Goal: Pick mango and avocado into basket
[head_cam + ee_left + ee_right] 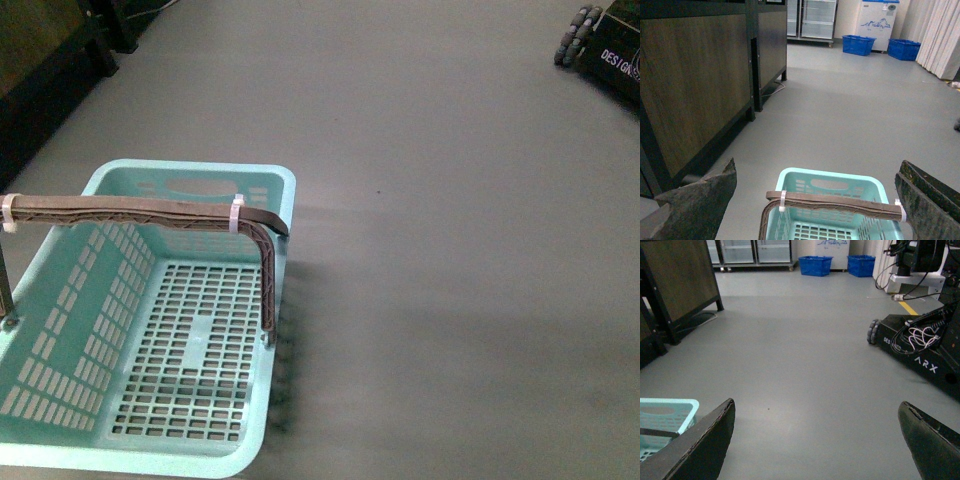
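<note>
basket (200,168) sits empty on the floor (450,250) toward my left, mango and avocado not in view, left fingers (700,205) and right fingers (700,445) both spread wide holding nothing; i judge both picks left to do.

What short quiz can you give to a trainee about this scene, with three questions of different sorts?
1. True or false: the basket already holds fruit.
2. Choose one. The left gripper and the right gripper are:
A) both open and empty
B) both shut
C) both holding a mango
3. Fill in the gap: the basket's brown handle is fixed with ___ ties.

Key: 1 false; 2 A; 3 white.
</note>
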Robot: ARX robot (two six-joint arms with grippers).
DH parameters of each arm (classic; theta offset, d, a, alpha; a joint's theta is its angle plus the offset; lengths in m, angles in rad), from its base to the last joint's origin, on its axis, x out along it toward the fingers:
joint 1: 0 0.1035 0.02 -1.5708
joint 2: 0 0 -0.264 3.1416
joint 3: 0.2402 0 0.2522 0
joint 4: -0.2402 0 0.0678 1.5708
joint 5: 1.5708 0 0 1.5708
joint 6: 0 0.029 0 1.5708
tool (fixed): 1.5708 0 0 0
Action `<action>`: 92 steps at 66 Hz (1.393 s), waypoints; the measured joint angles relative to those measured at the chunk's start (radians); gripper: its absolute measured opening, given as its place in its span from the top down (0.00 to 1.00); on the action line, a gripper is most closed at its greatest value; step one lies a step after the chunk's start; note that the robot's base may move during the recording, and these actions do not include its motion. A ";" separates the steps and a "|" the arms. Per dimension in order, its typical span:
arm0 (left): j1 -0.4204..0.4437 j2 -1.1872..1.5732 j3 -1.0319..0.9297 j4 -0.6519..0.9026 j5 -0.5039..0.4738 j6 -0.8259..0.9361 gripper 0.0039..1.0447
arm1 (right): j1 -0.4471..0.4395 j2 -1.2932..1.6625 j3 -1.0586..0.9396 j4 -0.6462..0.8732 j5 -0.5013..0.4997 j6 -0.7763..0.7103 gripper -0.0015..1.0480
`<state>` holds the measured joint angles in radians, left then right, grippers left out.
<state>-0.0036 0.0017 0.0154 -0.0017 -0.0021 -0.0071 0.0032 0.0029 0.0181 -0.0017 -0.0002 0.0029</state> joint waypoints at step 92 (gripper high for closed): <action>-0.098 1.654 0.382 0.613 -0.038 -1.432 0.08 | 0.000 0.000 0.000 0.000 0.000 0.000 0.08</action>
<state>-0.1020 1.6562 0.3977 0.6117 -0.0399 -1.4387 0.0032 0.0029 0.0181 -0.0017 -0.0002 0.0029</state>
